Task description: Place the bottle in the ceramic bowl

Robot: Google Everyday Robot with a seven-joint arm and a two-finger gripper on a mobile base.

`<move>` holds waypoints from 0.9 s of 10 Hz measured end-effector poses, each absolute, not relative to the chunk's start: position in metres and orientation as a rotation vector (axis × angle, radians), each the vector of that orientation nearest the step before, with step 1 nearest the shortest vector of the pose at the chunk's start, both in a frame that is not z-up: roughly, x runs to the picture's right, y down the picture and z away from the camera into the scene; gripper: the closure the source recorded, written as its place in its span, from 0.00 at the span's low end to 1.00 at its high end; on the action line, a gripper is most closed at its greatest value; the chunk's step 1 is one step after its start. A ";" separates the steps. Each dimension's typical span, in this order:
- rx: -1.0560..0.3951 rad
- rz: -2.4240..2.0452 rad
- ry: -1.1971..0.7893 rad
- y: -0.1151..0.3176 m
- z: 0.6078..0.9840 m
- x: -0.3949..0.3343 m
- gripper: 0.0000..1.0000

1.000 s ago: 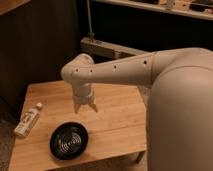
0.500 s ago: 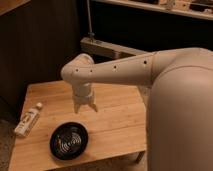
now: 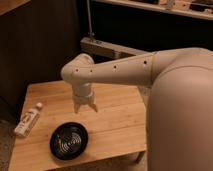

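Observation:
A slim white bottle with a white cap lies on its side near the left edge of the wooden table. The glossy black ceramic bowl, ringed inside, sits near the table's front edge, to the right of the bottle. My gripper hangs downward from the white arm above the table's middle, behind and slightly right of the bowl. Its two short fingers stand apart, open, with nothing between them. The bottle is well to the gripper's left.
My large white arm and body fill the right side of the view and hide the table's right part. Dark panels and a metal rail stand behind the table. The floor shows at the lower left.

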State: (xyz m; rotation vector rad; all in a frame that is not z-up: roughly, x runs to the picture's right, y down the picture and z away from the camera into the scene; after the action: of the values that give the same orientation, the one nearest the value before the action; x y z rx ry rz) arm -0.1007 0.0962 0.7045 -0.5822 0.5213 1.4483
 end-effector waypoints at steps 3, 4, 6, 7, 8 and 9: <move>-0.582 1.448 0.521 0.096 0.704 -0.101 0.35; -0.582 1.448 0.521 0.096 0.704 -0.101 0.35; -0.579 1.448 0.526 0.095 0.704 -0.101 0.35; -0.572 1.456 0.534 0.089 0.706 -0.105 0.35; -0.567 1.474 0.546 0.083 0.709 -0.112 0.35; -0.561 1.520 0.578 0.076 0.714 -0.120 0.35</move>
State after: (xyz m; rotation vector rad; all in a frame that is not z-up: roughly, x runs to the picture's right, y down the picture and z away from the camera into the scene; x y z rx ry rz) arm -0.1202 0.0761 0.7139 -0.5613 0.5783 1.5200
